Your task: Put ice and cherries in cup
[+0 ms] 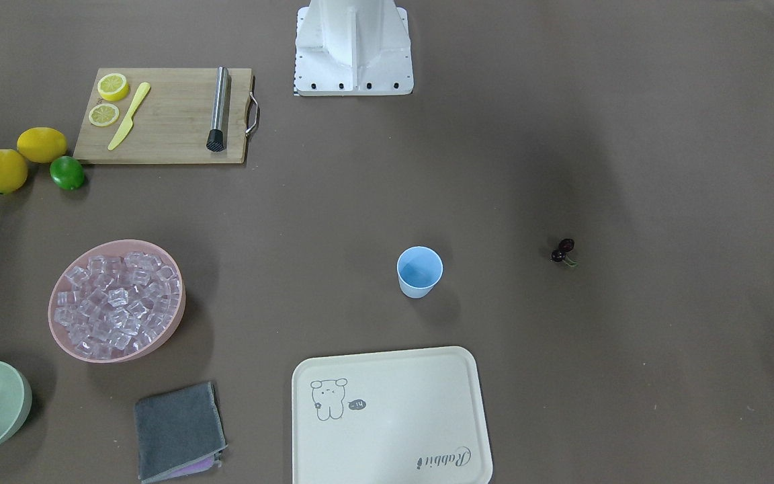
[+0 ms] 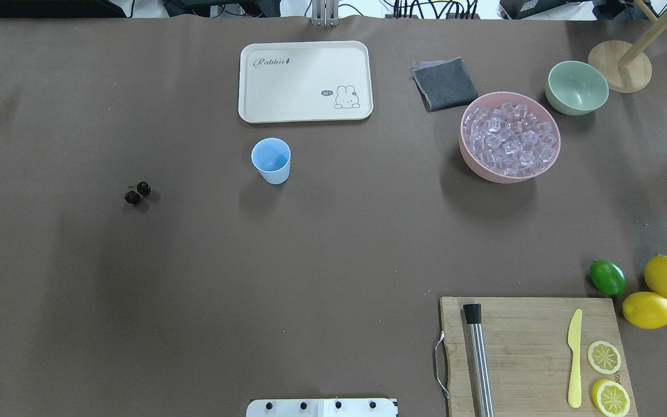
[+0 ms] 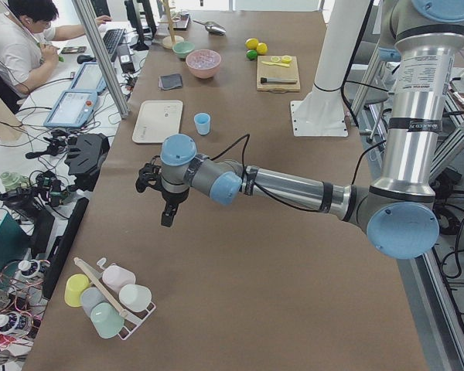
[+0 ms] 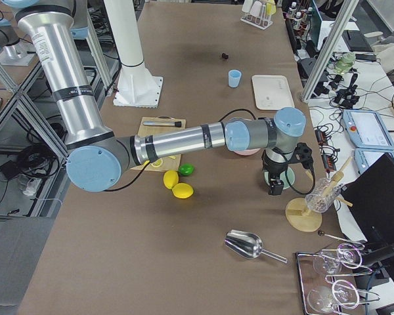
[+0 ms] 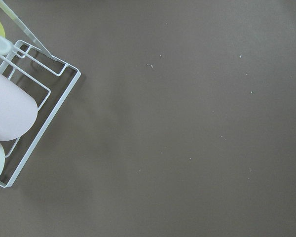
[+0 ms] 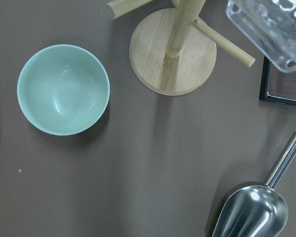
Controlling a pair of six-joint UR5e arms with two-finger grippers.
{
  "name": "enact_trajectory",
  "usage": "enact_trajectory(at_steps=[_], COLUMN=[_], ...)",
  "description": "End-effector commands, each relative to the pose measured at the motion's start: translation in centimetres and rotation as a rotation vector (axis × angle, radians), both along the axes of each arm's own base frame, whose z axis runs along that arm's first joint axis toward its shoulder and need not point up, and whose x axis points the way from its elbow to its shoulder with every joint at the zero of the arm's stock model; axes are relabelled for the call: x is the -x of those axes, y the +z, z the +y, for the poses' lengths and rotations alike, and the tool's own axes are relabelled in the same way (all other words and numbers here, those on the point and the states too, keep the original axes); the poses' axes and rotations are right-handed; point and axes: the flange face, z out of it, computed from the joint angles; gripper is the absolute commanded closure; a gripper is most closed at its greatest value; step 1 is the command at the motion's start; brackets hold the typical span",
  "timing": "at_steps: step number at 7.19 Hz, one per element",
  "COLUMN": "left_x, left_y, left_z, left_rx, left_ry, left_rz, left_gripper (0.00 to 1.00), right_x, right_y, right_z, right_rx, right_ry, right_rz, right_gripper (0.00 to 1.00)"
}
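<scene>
Much ice in pink bowl

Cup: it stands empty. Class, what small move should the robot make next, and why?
Probably bring the left gripper over the cherries. They lie loose on that arm's side of the empty cup, while the ice sits in the pink bowl on the other side. The left gripper hangs out at the table's end.

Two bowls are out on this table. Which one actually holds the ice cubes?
The wide pink bowl holds them: it is heaped with ice. The smaller pale green bowl beside it is empty.
</scene>
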Motion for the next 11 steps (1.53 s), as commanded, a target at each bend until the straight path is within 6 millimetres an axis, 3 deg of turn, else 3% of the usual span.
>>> enact_trajectory(at_steps=[1, 3, 4, 7, 8, 9, 11], left_x=[0.1, 0.0, -0.1, -0.1, 0.2, 0.2, 0.2], left_y=[-0.2, 0.0, 0.4, -0.4, -0.5, -0.5, -0.5], left_z=[-0.1, -0.1, -0.2, -0.7, -0.7, -0.7, -0.7], left_rx=[-0.003, -0.001, 0.004, -0.011, -0.014, -0.014, -0.015], left_ry=[-0.003, -0.001, 0.003, 0.002, -0.003, -0.004, -0.004], left_rz=[-0.003, -0.001, -0.005, -0.003, -0.003, -0.003, -0.003], left_gripper=[0.03, 0.03, 0.03, 0.03, 0.03, 0.03, 0.03], right_x=[0.5, 1.6, 4.6, 17.6, 22.0, 24.8, 31.3], right_y=[-1.5, -4.7, -8.5, -17.0, -18.2, -18.4, -15.2], right_z=[0.5, 1.0, 1.4, 0.7, 0.7, -1.2, -2.4], right_rx=[0.003, -0.056, -0.045, 0.008, -0.020, -0.072, -0.135], right_ry=[0.017, 0.004, 0.034, 0.010, -0.037, -0.059, -0.083], right_rz=[-0.047, -0.057, -0.083, -0.129, -0.098, -0.115, -0.179], right_gripper=[0.01, 0.01, 0.01, 0.01, 0.01, 0.01, 0.02])
